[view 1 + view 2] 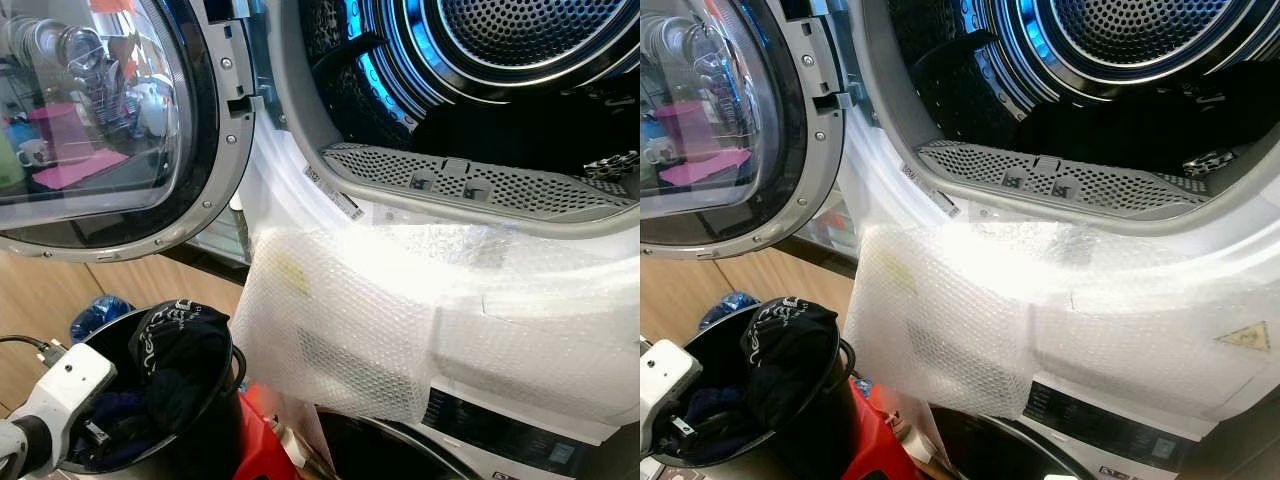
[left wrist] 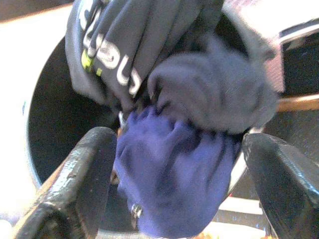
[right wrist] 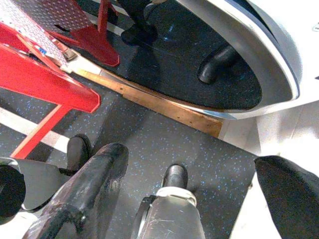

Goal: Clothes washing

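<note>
Left gripper [image 2: 174, 199] spread wide over the bucket [image 1: 200, 440], blue garment [image 2: 169, 169] between its fingers [image 2: 84, 184].

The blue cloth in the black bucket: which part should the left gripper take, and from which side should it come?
Probably the bunched upper fold of the blue cloth, from above through the open mouth of the round black bucket. The left gripper is open with a finger on each side of that bulge. The dark garment with white lettering lies draped over the rim beside it, so a low, narrow pinch should avoid catching it.
</note>
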Motion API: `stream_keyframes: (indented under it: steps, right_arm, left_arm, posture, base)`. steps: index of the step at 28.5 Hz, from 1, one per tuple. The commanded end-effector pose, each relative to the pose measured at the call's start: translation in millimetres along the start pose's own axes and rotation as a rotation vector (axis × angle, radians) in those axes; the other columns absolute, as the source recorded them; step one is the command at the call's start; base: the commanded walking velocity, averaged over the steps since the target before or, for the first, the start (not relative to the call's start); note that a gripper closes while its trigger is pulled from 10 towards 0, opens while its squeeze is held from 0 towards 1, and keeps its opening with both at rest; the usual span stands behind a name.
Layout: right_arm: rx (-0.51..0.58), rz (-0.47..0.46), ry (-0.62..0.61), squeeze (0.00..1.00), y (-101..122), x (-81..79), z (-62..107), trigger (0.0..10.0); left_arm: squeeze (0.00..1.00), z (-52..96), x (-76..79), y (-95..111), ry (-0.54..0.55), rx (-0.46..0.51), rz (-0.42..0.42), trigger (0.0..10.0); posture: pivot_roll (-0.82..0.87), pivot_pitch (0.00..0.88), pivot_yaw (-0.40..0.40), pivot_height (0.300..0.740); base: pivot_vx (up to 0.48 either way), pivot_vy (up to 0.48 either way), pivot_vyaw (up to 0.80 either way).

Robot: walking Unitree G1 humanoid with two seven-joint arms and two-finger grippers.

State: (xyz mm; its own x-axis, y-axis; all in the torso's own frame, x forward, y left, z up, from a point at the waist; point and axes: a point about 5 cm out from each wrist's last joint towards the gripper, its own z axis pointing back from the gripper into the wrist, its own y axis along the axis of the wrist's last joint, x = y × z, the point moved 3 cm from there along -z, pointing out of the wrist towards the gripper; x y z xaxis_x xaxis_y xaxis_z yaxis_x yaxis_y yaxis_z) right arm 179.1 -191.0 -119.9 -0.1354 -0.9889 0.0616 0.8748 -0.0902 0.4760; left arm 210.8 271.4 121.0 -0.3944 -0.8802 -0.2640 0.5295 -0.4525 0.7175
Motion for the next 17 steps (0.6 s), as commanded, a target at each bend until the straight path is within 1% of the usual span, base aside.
stream_keyframes:
  steps: [1, 2, 6, 7, 8, 9, 11, 13, 15, 17]
  right_arm:
    - [-0.013, 0.008, 0.006, 0.00, -2, -2.9, 0.1, 10.0]
    - [-0.010, 0.011, 0.007, 0.00, -1, -3.1, 0.0, 10.0]
    - [-0.006, 0.012, 0.008, 0.00, 1, -4.1, -0.2, 10.0]
    - [-0.003, 0.014, 0.009, 0.00, 2, -4.7, -0.3, 10.0]
    - [-0.003, 0.014, 0.009, 0.00, 2, -4.7, -0.3, 10.0]
    - [-0.002, 0.014, 0.010, 0.00, 2, -4.7, -0.3, 10.0]
    - [-0.008, 0.018, 0.009, 0.00, -1, -4.2, -0.1, 10.0]
    - [-0.014, 0.026, 0.007, 0.00, -4, -3.7, 0.2, 10.0]
    - [-0.020, 0.036, 0.007, 0.00, -5, -3.6, 0.3, 10.0]
    - [-0.017, 0.026, 0.007, 0.00, -5, -3.9, 0.3, 10.0]
  left_arm:
    - [1.00, -1.2, -9.9, -9, 0.066, -0.056, 0.017, 10.0]
    - [1.00, -4.7, -9.1, -9, 0.069, -0.055, 0.030, 10.0]
    - [1.00, -11.4, -5.6, -6, 0.068, -0.048, 0.027, 10.0]
    - [0.98, -13.3, -4.1, -5, 0.071, -0.045, 0.028, 10.0]
    - [0.98, -13.3, -4.1, -5, 0.071, -0.045, 0.028, 10.0]
    - [0.00, -13.9, -4.9, -6, 0.085, -0.048, 0.030, 10.0]
    - [0.00, -15.6, -6.9, -12, 0.117, -0.069, 0.050, 10.0]
    - [0.00, -17.9, -5.7, -16, 0.119, -0.085, 0.050, 10.0]
    - [0.00, -21.2, -2.8, -16, 0.105, -0.090, 0.071, 10.0]
    - [0.00, -22.1, -2.7, -16, 0.108, -0.092, 0.075, 10.0]
  posture:
    - [0.15, 0.000, 0.098, 0.740]
    - [0.15, 0.000, 0.099, 0.740]
    - [0.14, 0.000, 0.103, 0.740]
    - [0.14, 0.000, 0.103, 0.740]
    - [0.14, 0.000, 0.103, 0.740]
    - [0.14, 0.001, 0.102, 0.740]
    - [0.13, 0.003, 0.105, 0.740]
    - [0.13, 0.000, 0.104, 0.740]
    - [0.13, 0.000, 0.108, 0.740]
    - [0.13, 0.000, 0.107, 0.740]
  base:
    - [0.000, 0.000, 0.00]
    - [0.000, 0.000, 0.00]
    - [0.000, 0.000, 0.00]
    - [0.000, 0.000, 0.00]
    - [0.000, 0.000, 0.00]
    - [0.000, 0.000, 0.00]
    - [0.000, 0.000, 0.00]
    - [0.000, 0.000, 0.00]
    - [0.000, 0.000, 0.00]
    - [0.000, 0.000, 0.00]
